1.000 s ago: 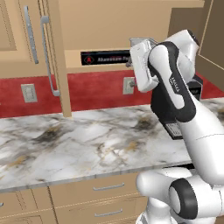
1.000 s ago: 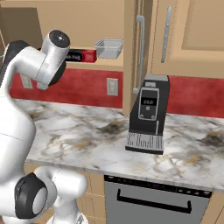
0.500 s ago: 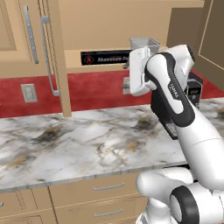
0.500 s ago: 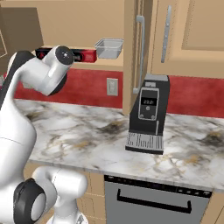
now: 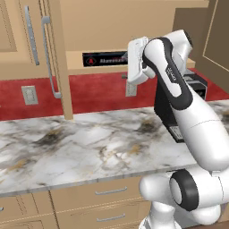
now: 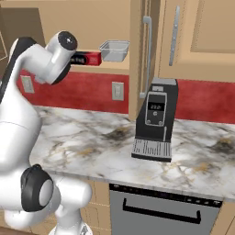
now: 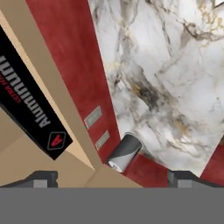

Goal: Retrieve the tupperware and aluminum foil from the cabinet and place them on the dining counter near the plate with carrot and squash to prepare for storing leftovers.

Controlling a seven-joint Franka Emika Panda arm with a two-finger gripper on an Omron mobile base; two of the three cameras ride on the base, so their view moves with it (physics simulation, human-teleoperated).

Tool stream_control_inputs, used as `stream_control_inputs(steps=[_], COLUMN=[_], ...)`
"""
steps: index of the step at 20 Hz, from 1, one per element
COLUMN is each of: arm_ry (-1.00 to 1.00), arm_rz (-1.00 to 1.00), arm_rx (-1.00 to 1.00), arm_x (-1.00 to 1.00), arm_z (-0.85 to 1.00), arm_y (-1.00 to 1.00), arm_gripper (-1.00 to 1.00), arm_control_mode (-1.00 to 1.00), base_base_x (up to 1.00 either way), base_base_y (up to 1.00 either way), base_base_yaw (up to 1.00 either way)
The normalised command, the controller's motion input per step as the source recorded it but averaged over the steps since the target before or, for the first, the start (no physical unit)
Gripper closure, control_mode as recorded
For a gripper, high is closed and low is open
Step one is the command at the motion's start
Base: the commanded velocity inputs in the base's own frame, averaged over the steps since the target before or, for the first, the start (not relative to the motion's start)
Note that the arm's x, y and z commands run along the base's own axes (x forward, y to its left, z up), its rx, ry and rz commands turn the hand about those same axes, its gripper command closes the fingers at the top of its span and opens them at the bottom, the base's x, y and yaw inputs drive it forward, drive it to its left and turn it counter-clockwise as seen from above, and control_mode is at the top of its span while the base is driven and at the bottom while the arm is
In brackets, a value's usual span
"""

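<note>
Tan wood makes up the cabinet (image 6: 193,32), the biggest thing here, hung above a red back wall with its door swung open on a low shelf. Below runs a marble-topped counter (image 5: 80,143), and on it stands a black coffee machine (image 6: 155,120), well apart from the shelf goods.

On the shelf lies the foil box (image 6: 87,58), long, black with a red end, lying lengthwise along the front edge. Just beside its red end sits the plastic container (image 6: 114,50), shallow, grey and see-through.

The gripper (image 7: 111,177) hangs in front of the shelf with its jaws spread as wide as they go and nothing between them; in the hand view the foil box (image 7: 30,105) runs slantwise close by.

Both goods look light. The box is likely stiff cardboard with flat, parallel long faces, so a pinch across its narrow width near the middle should balance it; a hold near one end would probably let it tip. The container seems thin and a little springy, smooth enough to slip, and is best taken by one wall just under its flared rim.
</note>
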Motion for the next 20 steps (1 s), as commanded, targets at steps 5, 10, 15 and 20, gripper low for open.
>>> stream_control_inputs(steps=[5, 10, 15, 20], arm_ry=[0.00, 0.00, 0.00, 0.01], arm_rz=[0.00, 0.00, 0.00, 0.00], arm_rx=[0.03, 0.03, 0.02, 0.00], arm_x=[0.33, 0.39, 0.40, 0.34], arm_z=[0.00, 0.01, 0.00, 0.03], arm_y=[0.00, 0.00, 0.00, 0.00], arm_gripper=[-1.00, -1.00, -1.00, -1.00], arm_control_mode=[-1.00, -1.00, -1.00, -1.00], base_base_x=[0.00, 0.00, 0.00, 0.00], base_base_y=[0.00, 0.00, 0.00, 0.00], base_base_yaw=[0.00, 0.00, 0.00, 0.00])
